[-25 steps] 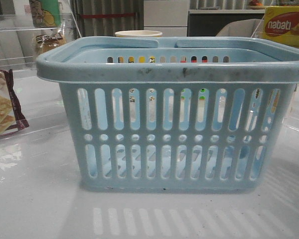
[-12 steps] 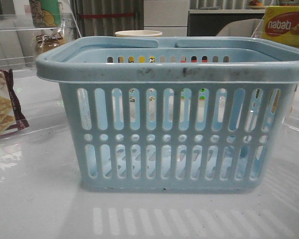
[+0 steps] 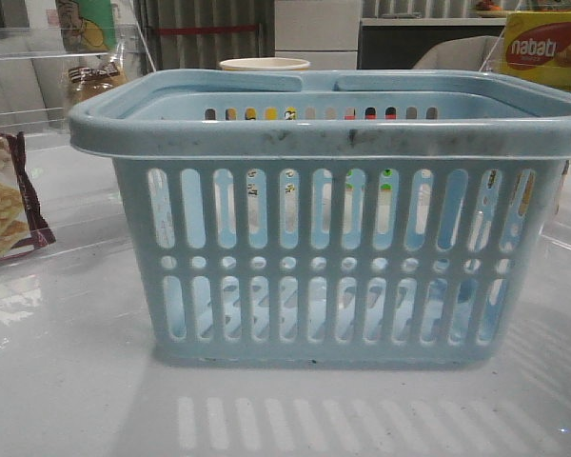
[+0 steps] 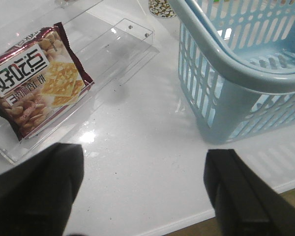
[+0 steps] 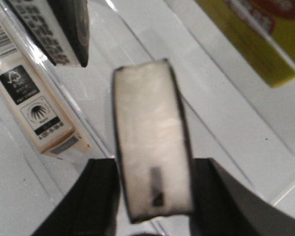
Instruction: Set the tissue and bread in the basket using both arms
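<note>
The light-blue basket point(image 3: 328, 257) stands in the middle of the table and fills the front view; its corner shows in the left wrist view point(image 4: 236, 64). My left gripper point(image 4: 142, 191) is open and empty over bare table beside that corner. My right gripper point(image 5: 152, 196) is shut on the tissue pack point(image 5: 150, 147), a white pack with dark edges, held above a clear shelf. A small golden-brown wrapped loaf, apparently the bread point(image 3: 93, 84), sits far back left behind the basket. Neither gripper shows in the front view.
A maroon-edged cracker packet point(image 4: 37, 81) lies in a clear acrylic tray point(image 4: 113, 59) left of the basket. A yellow nabati box point(image 3: 547, 48) stands at the back right. A beige carton point(image 5: 34, 98) and a dark box point(image 5: 54, 29) lie near the tissue. The table edge point(image 4: 187, 221) is under my left gripper.
The basket and the other things have not moved. A dark shadow has appeared behind the basket's right end.
</note>
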